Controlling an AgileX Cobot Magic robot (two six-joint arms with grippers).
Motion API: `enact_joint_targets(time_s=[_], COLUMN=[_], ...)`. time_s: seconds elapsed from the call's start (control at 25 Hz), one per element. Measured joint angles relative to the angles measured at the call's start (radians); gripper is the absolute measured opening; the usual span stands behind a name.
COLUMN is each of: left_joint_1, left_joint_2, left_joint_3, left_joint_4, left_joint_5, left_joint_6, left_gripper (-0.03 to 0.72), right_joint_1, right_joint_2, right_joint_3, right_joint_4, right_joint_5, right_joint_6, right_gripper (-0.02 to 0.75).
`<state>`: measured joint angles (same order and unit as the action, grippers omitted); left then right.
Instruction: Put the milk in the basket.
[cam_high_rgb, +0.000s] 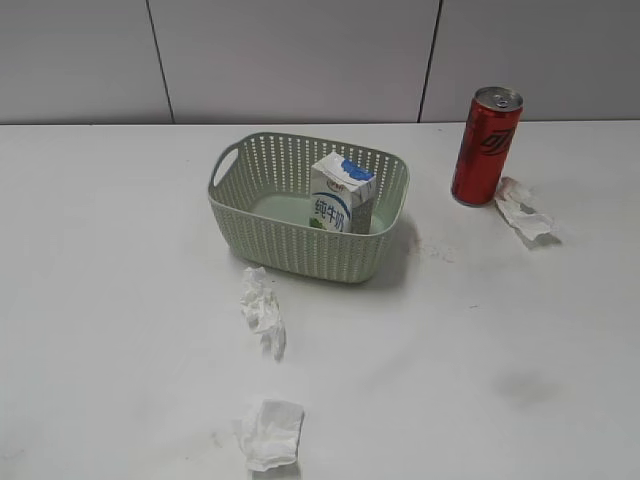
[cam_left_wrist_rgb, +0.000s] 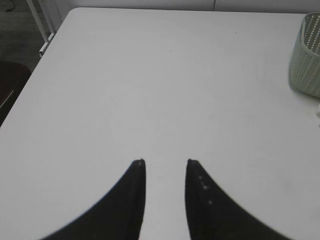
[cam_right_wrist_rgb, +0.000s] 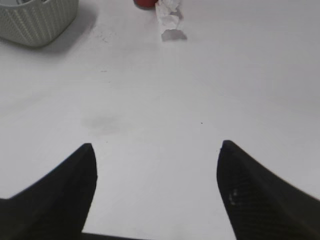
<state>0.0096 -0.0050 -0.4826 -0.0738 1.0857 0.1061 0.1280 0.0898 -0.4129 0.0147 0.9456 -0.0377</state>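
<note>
The milk carton (cam_high_rgb: 343, 193) is seen standing upright inside the pale green basket (cam_high_rgb: 300, 240) on the white worktop (cam_high_rgb: 120, 300). The left gripper (cam_left_wrist_rgb: 165, 162) is held slightly parted over bare worktop; the right gripper (cam_right_wrist_rgb: 157, 146) is spread wide, empty.

Only the fingers of the robot show, and only in the wrist views. The left gripper (cam_left_wrist_rgb: 165, 162) has two black, matte fingers (cam_left_wrist_rgb: 127, 205) that broaden toward the bottom edge and curve to narrow, blunt tips; small pale specks dot the right one. The right gripper (cam_right_wrist_rgb: 157, 145) has black fingers (cam_right_wrist_rgb: 252, 200) of the same horn-like shape, with a fine textured surface.
</note>
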Motion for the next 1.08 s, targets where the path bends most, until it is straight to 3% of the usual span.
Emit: enact_joint_targets(time_s=[0.36,1.08], left_joint_1=[0.000,0.000], left_joint_2=[0.000,0.000], left_joint_3=[0.000,0.000], left_joint_4=[0.000,0.000], left_joint_5=[0.000,0.000], left_joint_6=[0.000,0.000], left_gripper=[0.224,0.230], right_joint_1=[-0.072,-0.073], right_joint_2=[-0.094,-0.094], right_joint_3=[0.001,0.001], right_joint_4=[0.000,0.000], right_joint_5=[-0.001,-0.001], right_joint_6=[0.001,0.001], right_gripper=[0.592,0.590])
